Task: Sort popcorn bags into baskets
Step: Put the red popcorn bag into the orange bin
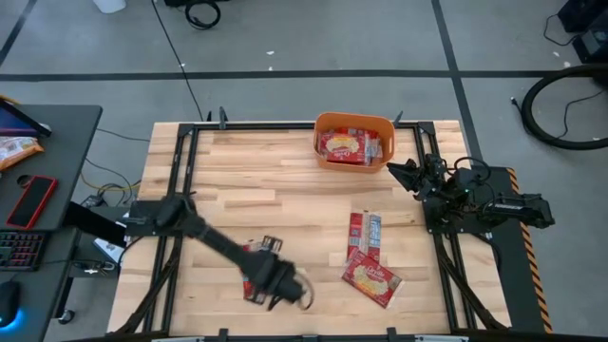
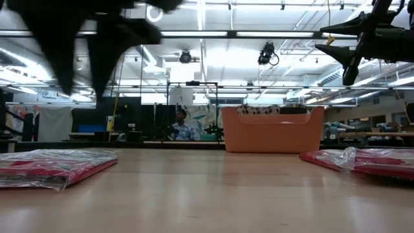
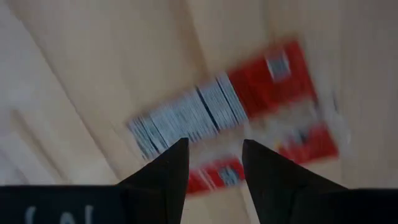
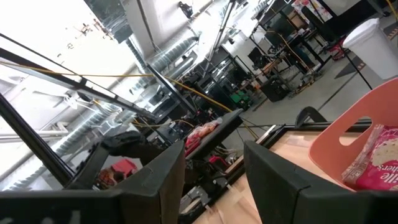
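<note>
A red popcorn bag (image 1: 253,250) lies flat near the table's near edge, mostly hidden under my left gripper (image 1: 269,285). That gripper is open and hangs above the bag (image 3: 249,99), whose white barcode panel shows past its fingers (image 3: 214,152). In the low view this bag (image 2: 52,165) lies flat with the left gripper (image 2: 83,87) raised well clear of it. A narrow bag (image 1: 365,234) and a wider one (image 1: 372,277) lie right of centre. The orange basket (image 1: 328,122) at the far edge holds red bags (image 1: 344,144). My right gripper (image 1: 394,171) is open beside the basket's right side (image 4: 367,118).
A dark desk left of the table carries a red phone (image 1: 31,201), an orange-and-white snack packet (image 1: 14,147) and a keyboard. Black frame rails run along the table's left and right sides. A person (image 2: 183,126) shows far off in the room behind the basket (image 2: 272,133).
</note>
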Motion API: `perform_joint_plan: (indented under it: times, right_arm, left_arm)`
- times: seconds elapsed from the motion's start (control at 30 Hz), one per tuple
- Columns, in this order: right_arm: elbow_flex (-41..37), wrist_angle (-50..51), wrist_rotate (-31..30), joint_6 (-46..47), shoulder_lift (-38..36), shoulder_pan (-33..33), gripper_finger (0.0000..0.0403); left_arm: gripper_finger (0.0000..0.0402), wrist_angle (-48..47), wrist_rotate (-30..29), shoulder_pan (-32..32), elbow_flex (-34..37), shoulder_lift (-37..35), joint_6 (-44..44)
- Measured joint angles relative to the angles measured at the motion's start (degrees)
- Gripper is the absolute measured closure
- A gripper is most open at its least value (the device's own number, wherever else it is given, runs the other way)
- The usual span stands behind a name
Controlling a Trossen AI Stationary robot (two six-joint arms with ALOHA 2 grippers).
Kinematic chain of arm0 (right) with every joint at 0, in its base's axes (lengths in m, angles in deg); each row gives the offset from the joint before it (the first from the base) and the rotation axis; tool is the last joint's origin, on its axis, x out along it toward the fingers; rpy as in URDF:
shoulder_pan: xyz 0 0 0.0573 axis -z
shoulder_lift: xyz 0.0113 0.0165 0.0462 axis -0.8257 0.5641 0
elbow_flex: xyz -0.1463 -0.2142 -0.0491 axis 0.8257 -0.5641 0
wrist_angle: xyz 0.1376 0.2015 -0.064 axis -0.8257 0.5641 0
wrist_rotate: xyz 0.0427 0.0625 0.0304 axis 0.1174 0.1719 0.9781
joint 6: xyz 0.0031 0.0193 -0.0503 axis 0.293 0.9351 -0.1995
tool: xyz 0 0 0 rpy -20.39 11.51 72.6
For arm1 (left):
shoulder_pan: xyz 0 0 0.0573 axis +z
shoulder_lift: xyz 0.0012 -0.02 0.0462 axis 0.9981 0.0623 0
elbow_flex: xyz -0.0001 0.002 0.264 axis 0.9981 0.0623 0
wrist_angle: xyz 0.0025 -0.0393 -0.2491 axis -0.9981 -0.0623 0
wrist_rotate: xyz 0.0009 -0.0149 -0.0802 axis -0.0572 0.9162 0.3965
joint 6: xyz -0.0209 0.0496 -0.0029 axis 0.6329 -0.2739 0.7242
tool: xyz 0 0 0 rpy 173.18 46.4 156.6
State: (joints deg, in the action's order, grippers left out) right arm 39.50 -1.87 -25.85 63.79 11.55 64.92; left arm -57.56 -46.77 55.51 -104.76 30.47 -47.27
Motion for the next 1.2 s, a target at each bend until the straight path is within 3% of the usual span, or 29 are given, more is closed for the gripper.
perform_joint_plan:
  times: [0.33,0.7,1.03,1.2]
  right_arm:
    - [0.00,0.00,0.00,0.00,-0.02,0.00,0.0233]
    - [0.02,-0.02,-0.02,0.00,0.00,0.00,0.0233]
    - [0.00,-0.01,-0.02,0.00,0.00,0.00,0.0233]
    - [0.01,-0.01,0.00,0.00,-0.02,-0.02,0.0233]
  left_arm:
    - [0.0246,-2.42,-2.11,-9.91,10.62,0.02,10.30]
    - [0.0246,-0.27,-14.34,-14.94,17.03,0.00,-2.99]
    - [0.0249,8.72,-18.58,-15.59,23.31,-0.06,-5.18]
    - [0.0285,11.43,-20.23,-15.43,24.50,-0.26,-2.64]
